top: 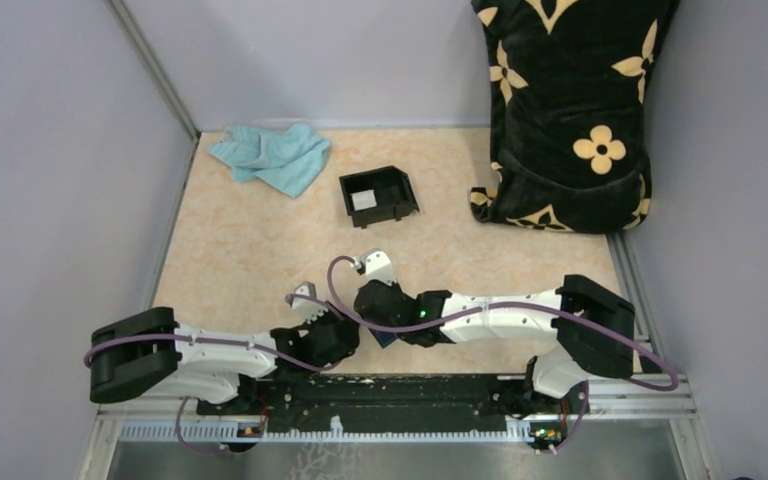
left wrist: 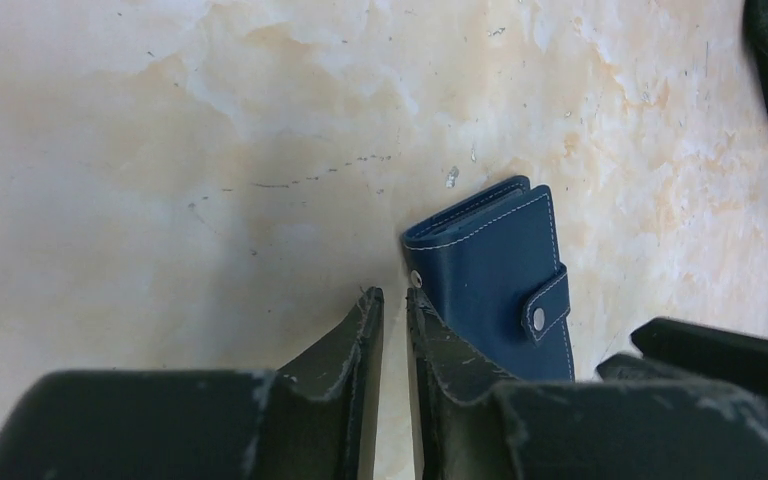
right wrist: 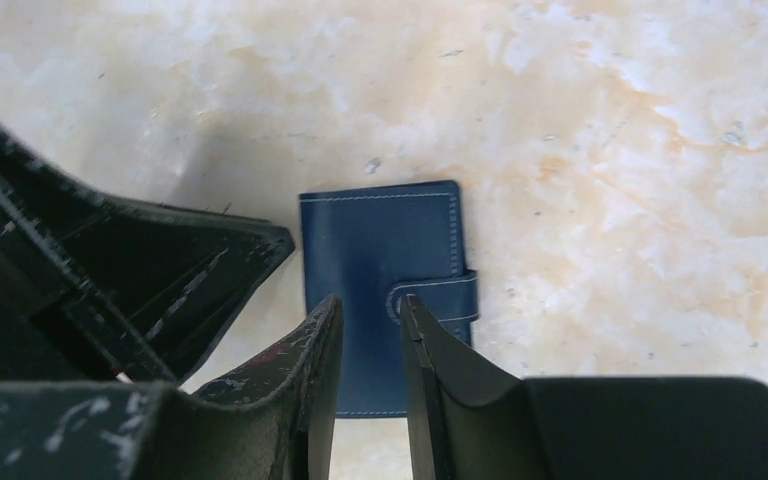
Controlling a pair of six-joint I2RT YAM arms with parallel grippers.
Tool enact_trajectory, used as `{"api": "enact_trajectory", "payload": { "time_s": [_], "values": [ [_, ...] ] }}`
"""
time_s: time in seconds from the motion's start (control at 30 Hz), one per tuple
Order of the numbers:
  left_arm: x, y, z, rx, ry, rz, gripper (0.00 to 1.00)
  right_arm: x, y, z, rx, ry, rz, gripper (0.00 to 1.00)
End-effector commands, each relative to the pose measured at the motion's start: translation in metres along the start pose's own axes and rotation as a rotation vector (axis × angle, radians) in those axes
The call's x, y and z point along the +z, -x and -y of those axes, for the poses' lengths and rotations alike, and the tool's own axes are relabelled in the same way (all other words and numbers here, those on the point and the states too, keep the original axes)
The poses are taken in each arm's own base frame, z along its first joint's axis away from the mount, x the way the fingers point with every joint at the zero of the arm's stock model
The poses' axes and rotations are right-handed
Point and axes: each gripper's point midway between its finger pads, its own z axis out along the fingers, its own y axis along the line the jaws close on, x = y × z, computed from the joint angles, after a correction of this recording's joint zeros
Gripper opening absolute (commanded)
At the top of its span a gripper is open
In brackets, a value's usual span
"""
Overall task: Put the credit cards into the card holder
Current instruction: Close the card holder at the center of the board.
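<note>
Wallet (right wrist: 380, 250), closed, is laid flat on the tabletop (right wrist: 610, 150), near the front edge. Left claw (left wrist: 393, 298) is held just beside it, narrowly parted and empty. Right claw (right wrist: 370, 300) is poised over its tab (right wrist: 450, 296), slightly parted, nothing gripped.

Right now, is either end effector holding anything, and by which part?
Nothing held: the left end effector shows only bare table in its gap; the right end effector hovers, slightly open, over the closed blue wallet.
</note>
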Motion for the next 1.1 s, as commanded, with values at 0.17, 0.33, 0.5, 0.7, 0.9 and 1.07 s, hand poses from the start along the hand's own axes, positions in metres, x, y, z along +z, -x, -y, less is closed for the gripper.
{"api": "enact_trajectory", "payload": {
  "time_s": [0.17,0.33,0.5,0.7,0.9,1.07],
  "values": [
    [0.006,-0.021,-0.042,0.16,0.131,-0.078,0.19,0.011,-0.017,0.064,0.073,-0.149,-0.013,0.18],
    [0.011,-0.027,-0.039,0.184,0.138,-0.092,0.18,0.016,-0.039,0.073,0.098,-0.156,-0.053,0.1],
    [0.018,-0.031,-0.033,0.196,0.126,-0.112,0.18,0.017,-0.053,0.069,0.136,-0.121,-0.073,0.05],
    [0.028,-0.04,-0.022,0.219,0.101,-0.144,0.17,0.015,-0.059,0.064,0.184,-0.088,-0.082,0.03],
    [0.03,-0.04,-0.019,0.232,0.105,-0.149,0.18,0.014,-0.066,0.071,0.196,-0.13,-0.095,0.02],
    [0.024,-0.025,-0.03,0.221,0.151,-0.105,0.23,0.014,-0.067,0.086,0.189,-0.189,-0.094,0.02]
  ]
}}
